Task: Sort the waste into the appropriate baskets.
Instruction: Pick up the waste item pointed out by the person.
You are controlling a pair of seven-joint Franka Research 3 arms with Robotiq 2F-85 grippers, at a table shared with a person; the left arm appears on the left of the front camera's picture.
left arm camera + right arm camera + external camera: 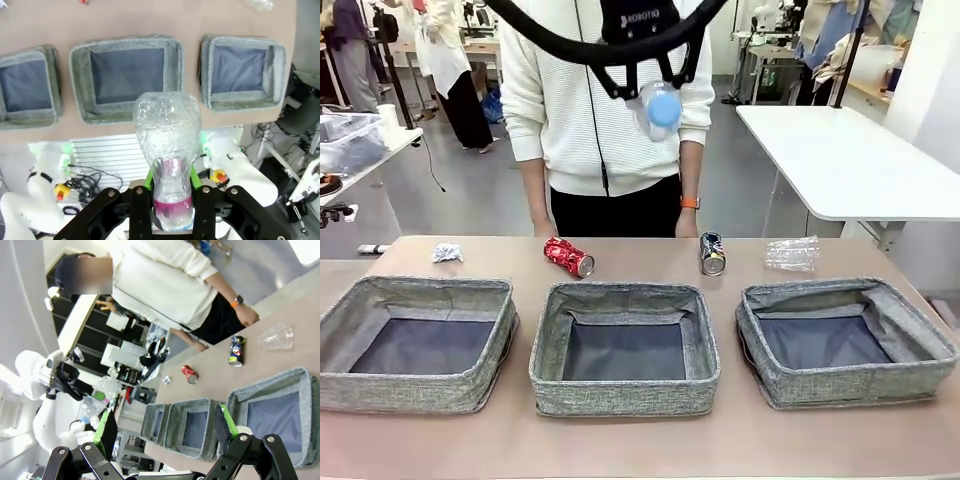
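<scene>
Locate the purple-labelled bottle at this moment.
The bottle is clamped in the left pincer high above the table; the front view shows it top centre, before the person's chest, in line with the middle basket.

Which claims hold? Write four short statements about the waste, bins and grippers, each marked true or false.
1. The left gripper grips a clear plastic bottle with a purple label. True.
2. The red drink can lies inside the middle grey woven bin. False: it lies on the table beyond it.
3. The right gripper is open and empty. True.
4. All three bins hold waste. False: all are empty.
</scene>
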